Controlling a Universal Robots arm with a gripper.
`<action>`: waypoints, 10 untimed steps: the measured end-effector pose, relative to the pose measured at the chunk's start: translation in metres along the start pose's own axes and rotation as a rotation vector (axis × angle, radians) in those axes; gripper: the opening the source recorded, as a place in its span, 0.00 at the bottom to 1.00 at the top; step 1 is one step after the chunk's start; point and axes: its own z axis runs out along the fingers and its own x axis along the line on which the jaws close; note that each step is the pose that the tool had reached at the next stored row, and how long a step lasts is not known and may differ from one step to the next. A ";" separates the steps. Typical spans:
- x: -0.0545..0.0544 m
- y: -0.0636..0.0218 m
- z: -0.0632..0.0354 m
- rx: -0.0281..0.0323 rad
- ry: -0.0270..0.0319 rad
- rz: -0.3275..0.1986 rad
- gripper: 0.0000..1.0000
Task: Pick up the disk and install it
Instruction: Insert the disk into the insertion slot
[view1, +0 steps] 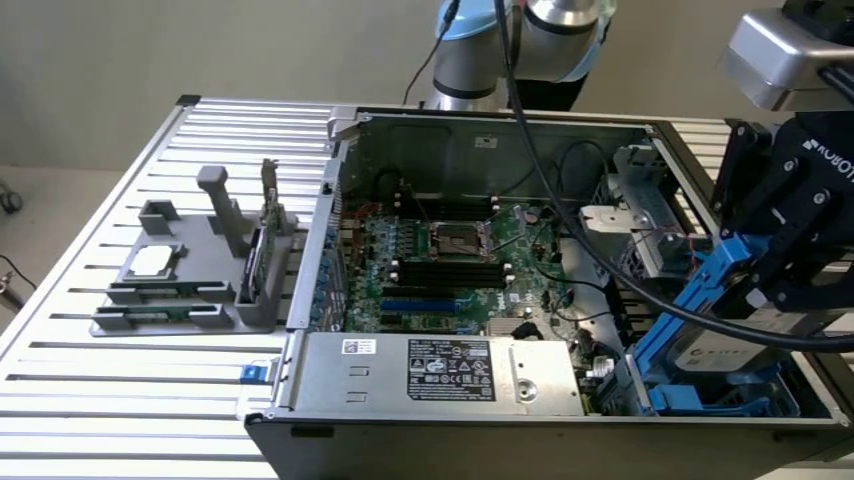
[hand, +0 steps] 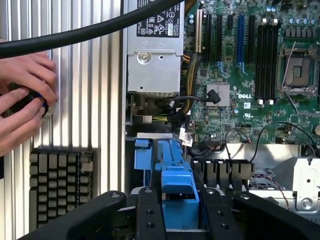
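Blue-framed, the disk (view1: 705, 340) hangs tilted at the exterior view's lower right, clamped by the gripper (view1: 781, 295) over the drive bay (view1: 694, 402) of the open computer case (view1: 441, 130). We judge the tilt suits the slot. Count: one disk, one gripper, one case.

Wrist view: both fingers (hand: 148, 210) flank the disk. A person's two hands (hand: 27, 75) lie over the slatted table (hand: 90, 100) beside the case.

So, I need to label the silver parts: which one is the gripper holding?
The disk in its blue caddy, tilted in the gripper; the labelled silver box and small chip sit away from it.
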 end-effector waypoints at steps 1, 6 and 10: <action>0.000 -0.0001 0.0013 0.0000 0.0000 0.000 0.33; -0.001 -0.0003 0.0070 0.0000 0.0005 0.000 0.33; -0.002 -0.0004 0.0105 -0.0001 0.0032 0.000 0.33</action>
